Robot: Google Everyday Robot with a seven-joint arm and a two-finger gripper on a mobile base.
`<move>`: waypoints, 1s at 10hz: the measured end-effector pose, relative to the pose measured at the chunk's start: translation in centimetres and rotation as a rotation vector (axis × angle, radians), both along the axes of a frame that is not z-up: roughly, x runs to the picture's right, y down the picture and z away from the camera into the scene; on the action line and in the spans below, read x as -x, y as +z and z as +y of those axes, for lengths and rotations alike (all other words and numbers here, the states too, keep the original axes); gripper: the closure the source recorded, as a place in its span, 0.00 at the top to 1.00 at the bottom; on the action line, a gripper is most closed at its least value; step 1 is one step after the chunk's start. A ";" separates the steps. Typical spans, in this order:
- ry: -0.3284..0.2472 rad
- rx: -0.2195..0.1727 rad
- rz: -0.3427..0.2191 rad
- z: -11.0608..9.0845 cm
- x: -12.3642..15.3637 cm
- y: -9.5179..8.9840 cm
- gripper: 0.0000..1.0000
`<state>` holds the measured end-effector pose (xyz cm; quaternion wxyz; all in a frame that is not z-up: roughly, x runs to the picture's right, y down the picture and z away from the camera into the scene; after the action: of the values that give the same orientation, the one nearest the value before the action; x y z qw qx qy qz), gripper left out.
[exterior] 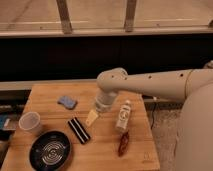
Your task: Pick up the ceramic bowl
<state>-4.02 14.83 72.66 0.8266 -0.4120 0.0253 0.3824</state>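
The ceramic bowl (50,150) is a wide, shallow black bowl with pale rings inside, at the front left of the wooden table (107,155). My gripper (92,118) hangs from the white arm over the table's middle, up and to the right of the bowl and well apart from it. Its pale fingertips point down just right of a black rectangular packet (79,130). Nothing shows in the gripper.
A translucent whitish cup (30,122) stands left of the bowl. A blue sponge (67,102) lies at the back left. A small white bottle (123,116) and a brown snack packet (123,143) lie to the right. A dark wall with a railing runs behind the table.
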 end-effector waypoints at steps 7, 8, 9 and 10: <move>-0.176 0.036 -0.048 3.5 7.9 2.2 0.80; -0.193 0.046 -0.056 4.0 8.6 2.4 0.80; -0.208 0.049 -0.071 4.3 9.5 2.3 0.80; -0.235 0.047 -0.100 4.7 11.0 1.9 0.80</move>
<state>-15.03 19.51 74.57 0.8560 -0.4441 0.0413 0.2613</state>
